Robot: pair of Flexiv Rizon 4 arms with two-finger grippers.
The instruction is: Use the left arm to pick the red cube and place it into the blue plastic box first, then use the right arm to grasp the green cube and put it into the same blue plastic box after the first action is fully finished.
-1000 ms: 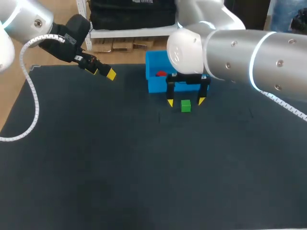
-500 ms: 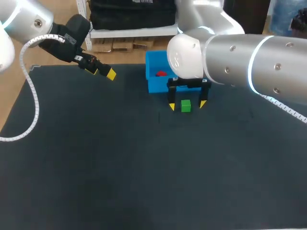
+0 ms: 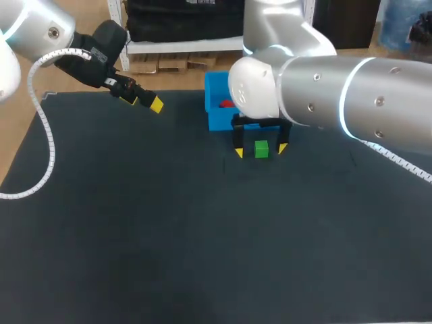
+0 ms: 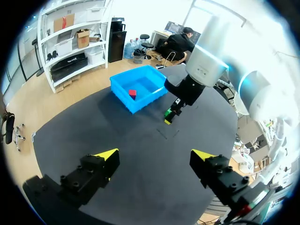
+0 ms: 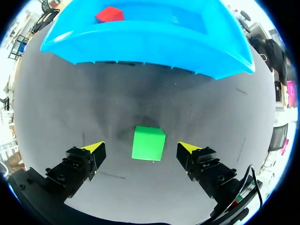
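Note:
The red cube [image 3: 226,104] lies inside the blue plastic box [image 3: 214,120], seen also as the red cube [image 5: 109,14] in the box [image 5: 154,40] ahead of my right gripper. The green cube [image 3: 261,149] rests on the dark mat just in front of the box. My right gripper [image 3: 260,149] stands open and low over it, one yellow tip on each side; the green cube [image 5: 148,143] sits between the fingers of that gripper [image 5: 144,148] with gaps on both sides. My left gripper [image 3: 149,102] hangs open and empty at the far left, away from the box [image 4: 138,87], the red cube [image 4: 132,93] and the green cube [image 4: 169,112].
The dark mat [image 3: 169,236] covers the table out to its edges. A white cable [image 3: 42,128] runs along my left arm above the mat's left side.
My right gripper has come down around the green cube, its tips now level with the cube's sides. The left arm has stayed where it was.

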